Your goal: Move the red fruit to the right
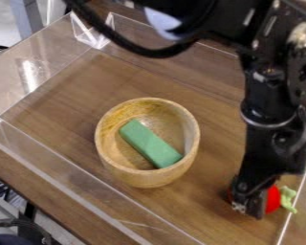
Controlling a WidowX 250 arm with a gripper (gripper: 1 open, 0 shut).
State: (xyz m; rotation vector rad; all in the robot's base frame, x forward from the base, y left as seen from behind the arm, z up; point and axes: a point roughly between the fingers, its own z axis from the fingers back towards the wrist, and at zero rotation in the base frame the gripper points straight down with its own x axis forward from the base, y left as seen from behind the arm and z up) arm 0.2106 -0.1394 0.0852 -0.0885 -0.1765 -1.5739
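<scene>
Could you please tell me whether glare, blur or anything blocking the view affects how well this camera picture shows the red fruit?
Camera view: glare streaks the clear wall; the picture is soft, the dark arm blurred near the top; the hand hides most of the red fruit; the bowl and green block read clearly.
</scene>
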